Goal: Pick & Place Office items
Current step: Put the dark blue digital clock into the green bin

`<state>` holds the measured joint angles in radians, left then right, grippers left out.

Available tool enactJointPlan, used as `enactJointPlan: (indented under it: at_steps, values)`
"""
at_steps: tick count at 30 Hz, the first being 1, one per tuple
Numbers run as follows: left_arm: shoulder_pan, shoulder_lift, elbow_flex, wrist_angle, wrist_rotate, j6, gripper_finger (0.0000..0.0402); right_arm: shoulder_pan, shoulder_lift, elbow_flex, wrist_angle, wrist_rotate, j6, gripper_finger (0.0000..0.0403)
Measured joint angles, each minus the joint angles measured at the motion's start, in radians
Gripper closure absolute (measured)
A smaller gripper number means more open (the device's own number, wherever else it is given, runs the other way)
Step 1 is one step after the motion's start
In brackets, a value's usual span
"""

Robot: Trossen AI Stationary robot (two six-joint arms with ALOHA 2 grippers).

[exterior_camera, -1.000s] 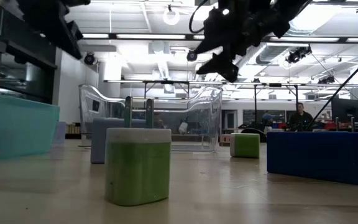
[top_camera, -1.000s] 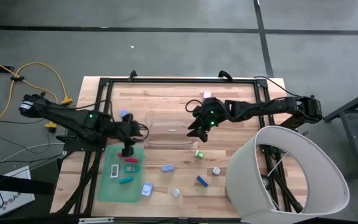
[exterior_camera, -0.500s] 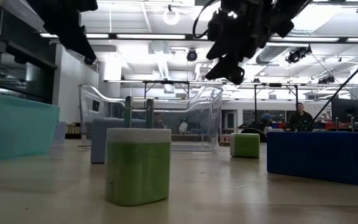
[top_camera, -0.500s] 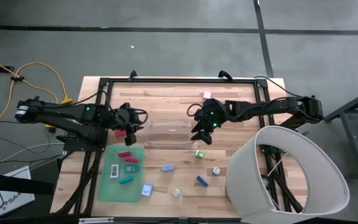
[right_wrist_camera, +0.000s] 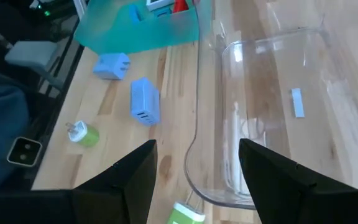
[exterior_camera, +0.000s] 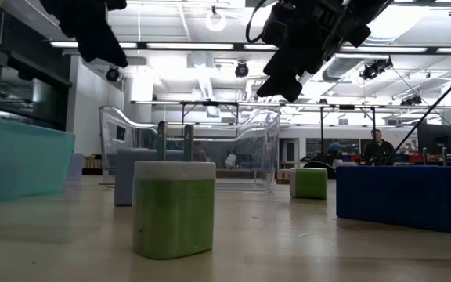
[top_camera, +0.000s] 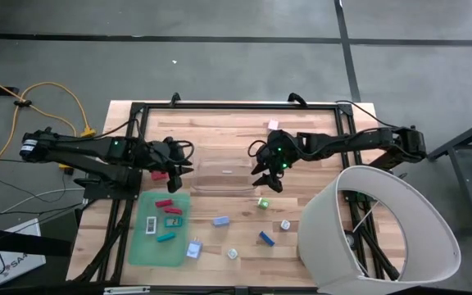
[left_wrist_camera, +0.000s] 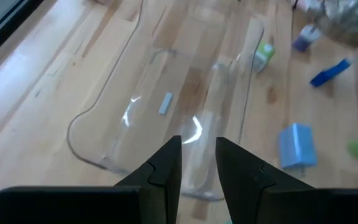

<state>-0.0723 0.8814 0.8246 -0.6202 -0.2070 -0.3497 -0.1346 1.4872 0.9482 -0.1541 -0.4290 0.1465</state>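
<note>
The right tool hangs over the right end of the clear bin, its jaws wide apart and nothing between them. The left tool hangs over the bin's left end; it is not clamped on anything. The bin lies in the middle of the bench, between the two arms, and a small pale strip shows on its floor.

All the office items lie outside the bin. Just off its right end, under the right tool, sits a green cube. Towards the bench's edge on the low camera's side there are five more pieces on bare wood:
- a light blue block
- a white piece
- a dark blue bar
- a pale piece
- a blue-and-white piece, at the rim of the green mat

The mat fills the left corner on that side and carries five pieces: two red ones, a flat white-framed one, a teal one with red on it and a teal bar. One pink piece sits alone near the far edge.

A large white shade covers the right corner on the low camera's side, close to the white piece and the dark blue bar.
</note>
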Motion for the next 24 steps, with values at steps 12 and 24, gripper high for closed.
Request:
enactJointPlan:
  at_steps: [12, 24]
  values:
    - [0.0, 0.0, 0.0, 0.078, -0.001, -0.077, 0.0308, -0.019, -0.059, 0.0, -0.146, -0.07, -0.092, 0.0188]
    - [0.0, 0.0, 0.0, 0.079, -0.003, -0.078, 0.0308, 0.062, -0.076, 0.0, -0.182, -0.071, -0.14, 0.0188]
